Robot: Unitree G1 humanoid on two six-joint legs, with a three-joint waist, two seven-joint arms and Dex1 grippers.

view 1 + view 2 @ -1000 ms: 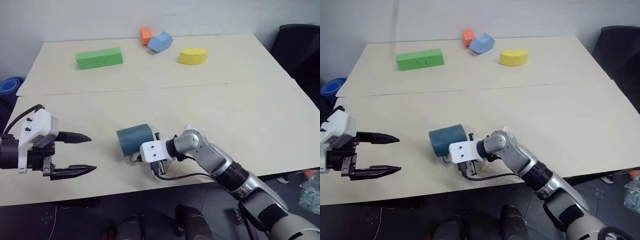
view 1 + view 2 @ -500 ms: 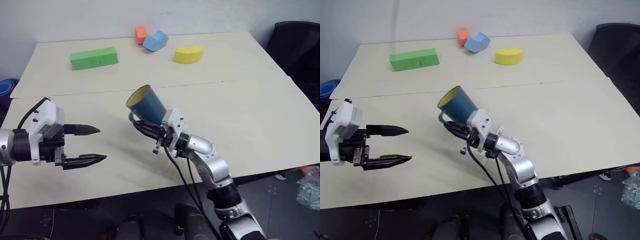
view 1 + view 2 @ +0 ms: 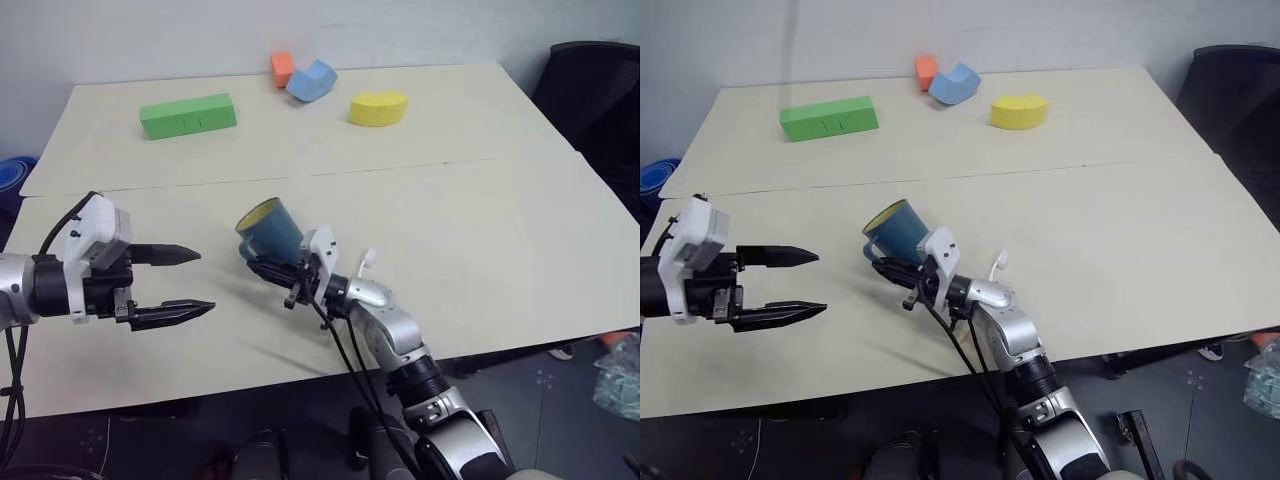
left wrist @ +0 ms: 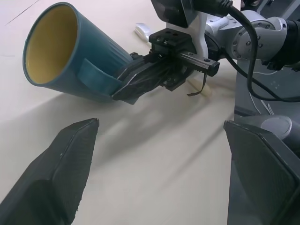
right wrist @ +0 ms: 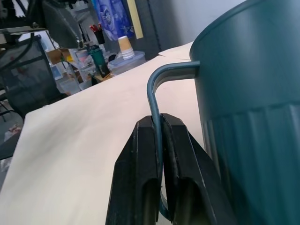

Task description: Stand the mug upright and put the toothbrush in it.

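Mug (image 3: 268,229) handling has moved on: a second ago it lay on its side on the table (image 3: 480,230), and now the right gripper (image 3: 272,270) holds it by the thin handle, fingers pinched narrow on the loop, lifted and tilted with its yellow mouth facing up and away. It sits lower than half a second ago, so setting it upright looks close. Left gripper (image 3: 183,280) waits nearby with fingers wide and empty. Toothbrush (image 3: 366,262) lies on the table just behind the right wrist, untouched.
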